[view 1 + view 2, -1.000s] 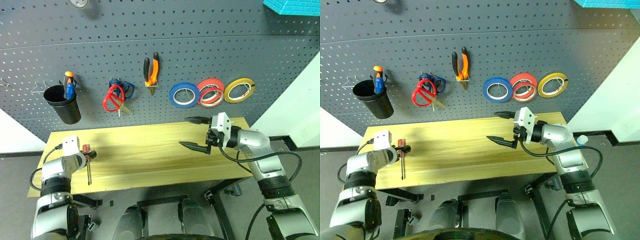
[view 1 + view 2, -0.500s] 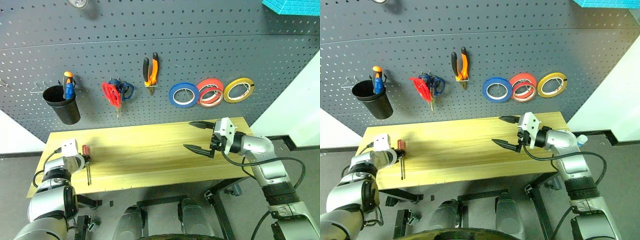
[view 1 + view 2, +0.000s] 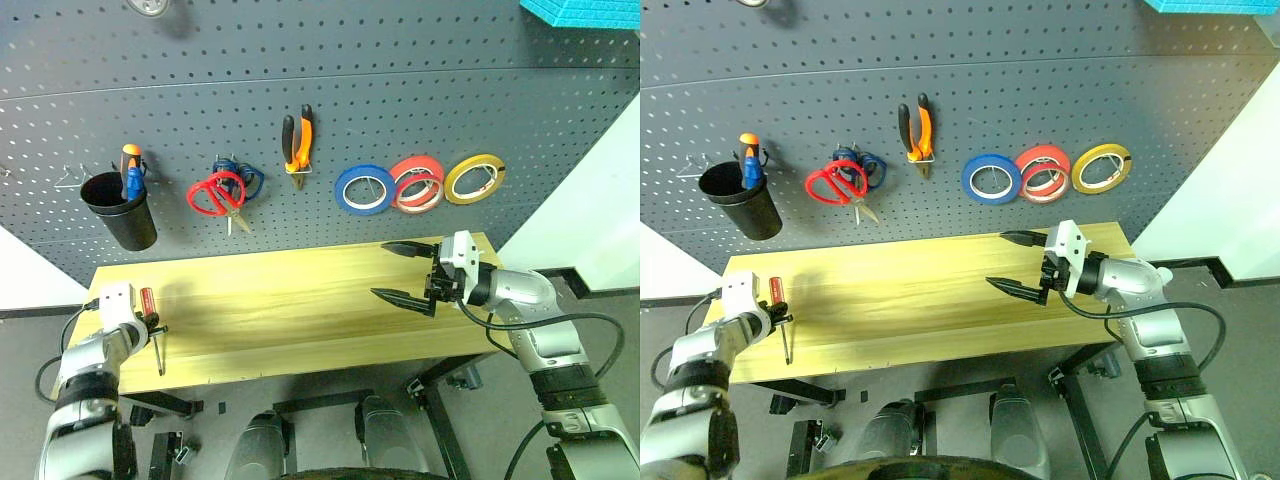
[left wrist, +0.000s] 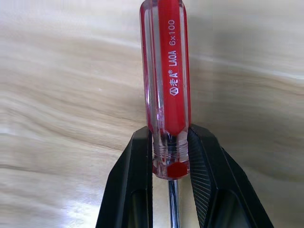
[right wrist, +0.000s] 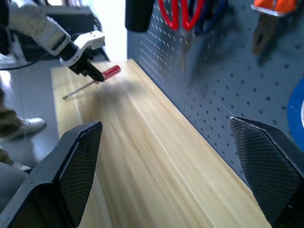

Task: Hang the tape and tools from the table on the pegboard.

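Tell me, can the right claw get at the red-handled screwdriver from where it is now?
Probably not. The right claw hangs open over the table's right end, while the screwdriver sits at the far left end, clamped in the left claw.

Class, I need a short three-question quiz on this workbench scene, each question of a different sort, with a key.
1. True or false: the left gripper is shut on the red-handled screwdriver.
2. Which hangs on the pegboard between the red scissors and the blue tape? A) pliers B) black cup C) yellow tape
3. Fill in: the right gripper has its fingers ____.

Key: 1 true; 2 A; 3 open.
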